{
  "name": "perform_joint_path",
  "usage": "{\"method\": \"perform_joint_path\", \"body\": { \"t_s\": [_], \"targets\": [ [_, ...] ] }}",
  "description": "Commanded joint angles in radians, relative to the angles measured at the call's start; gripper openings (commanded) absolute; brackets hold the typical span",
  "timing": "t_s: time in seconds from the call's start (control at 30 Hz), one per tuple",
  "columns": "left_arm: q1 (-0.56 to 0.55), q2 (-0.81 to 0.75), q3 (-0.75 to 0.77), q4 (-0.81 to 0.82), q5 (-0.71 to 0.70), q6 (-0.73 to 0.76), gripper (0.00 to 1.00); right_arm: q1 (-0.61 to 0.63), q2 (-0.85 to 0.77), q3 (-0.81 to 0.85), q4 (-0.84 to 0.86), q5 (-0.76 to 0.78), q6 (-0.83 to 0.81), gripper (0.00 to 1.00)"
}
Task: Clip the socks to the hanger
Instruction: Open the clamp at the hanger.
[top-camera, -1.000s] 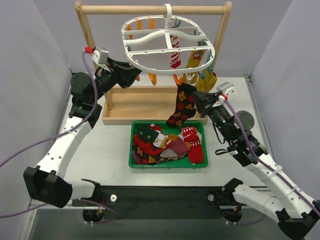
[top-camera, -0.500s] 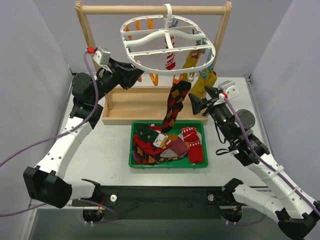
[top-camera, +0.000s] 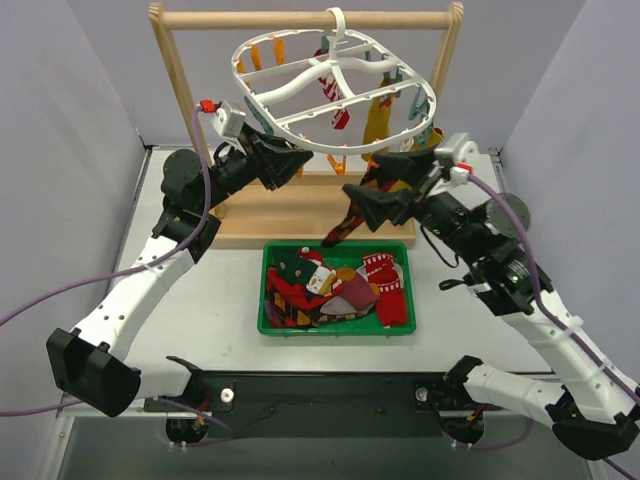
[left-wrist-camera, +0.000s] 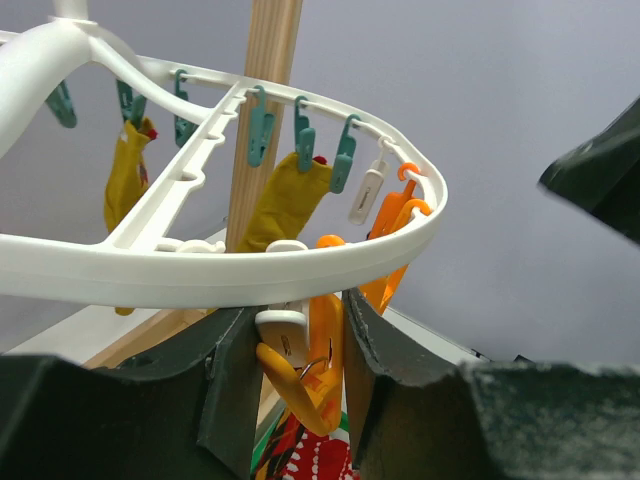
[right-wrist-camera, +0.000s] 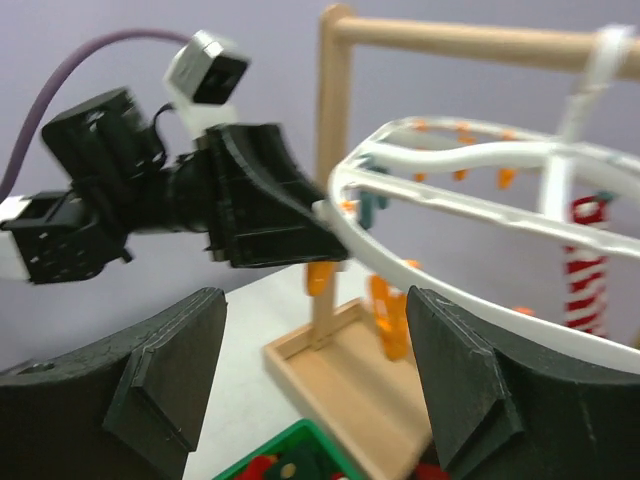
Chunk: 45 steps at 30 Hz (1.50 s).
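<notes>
Two grippers up at the hanger (top-camera: 335, 85), which hangs tilted from the wooden bar (top-camera: 250, 18). My left gripper (left-wrist-camera: 298, 330) is tucked under the hanger's near-left rim. Its fingers (left-wrist-camera: 225, 385) press in on both sides of an orange clip (left-wrist-camera: 305, 375) that dangles from that rim, so it's pinching the clip. My right gripper (top-camera: 372, 190) sits just under the hanger's near-right rim with its fingers spread wide and holding nothing. The right wrist view shows the rim running past beyond that gap.

The diamond sock (top-camera: 340, 230), dark with orange-red diamonds, hangs below the hanger's near rim, between my two grippers. Its top is hidden behind my right fingers, so I can't tell what has hold of it. Its lower end dangles over the far edge of the green bin (top-camera: 262, 300).

A striped sock (right-wrist-camera: 585, 270), red and white, hangs under the hanger's middle. A yellow sock (left-wrist-camera: 285, 200) is clipped under the hanger's far side on a teal clip (left-wrist-camera: 305, 135).

The loose socks (top-camera: 335, 290) are piled in the green bin, down below the hanger toward my bases.
</notes>
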Motion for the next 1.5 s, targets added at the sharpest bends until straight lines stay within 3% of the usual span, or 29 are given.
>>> {"method": "perform_joint_path", "body": {
  "t_s": [0.0, 0.17, 0.5, 0.97, 1.27, 1.47],
  "targets": [
    [-0.039, -0.020, 0.036, 0.001, -0.003, -0.026, 0.23, 0.048, 0.153, 0.036, 0.070, -0.203, 0.090, 0.73],
    [-0.061, -0.020, 0.045, -0.002, -0.006, -0.032, 0.23, 0.043, 0.226, 0.021, 0.154, -0.246, 0.115, 0.72],
    [-0.072, -0.032, 0.024, 0.016, -0.010, -0.038, 0.23, 0.014, 0.282, -0.019, 0.297, -0.165, 0.138, 0.70],
    [-0.073, -0.046, 0.019, 0.024, -0.010, -0.059, 0.26, -0.009, 0.371, 0.022, 0.295, -0.091, 0.145, 0.60],
    [-0.073, -0.057, -0.007, 0.027, -0.020, -0.082, 0.34, -0.009, 0.361, -0.030, 0.445, -0.018, 0.187, 0.39],
    [-0.081, -0.060, -0.019, 0.036, -0.026, -0.102, 0.42, -0.009, 0.359, -0.032, 0.446, 0.005, 0.196, 0.21]
  ]
}}
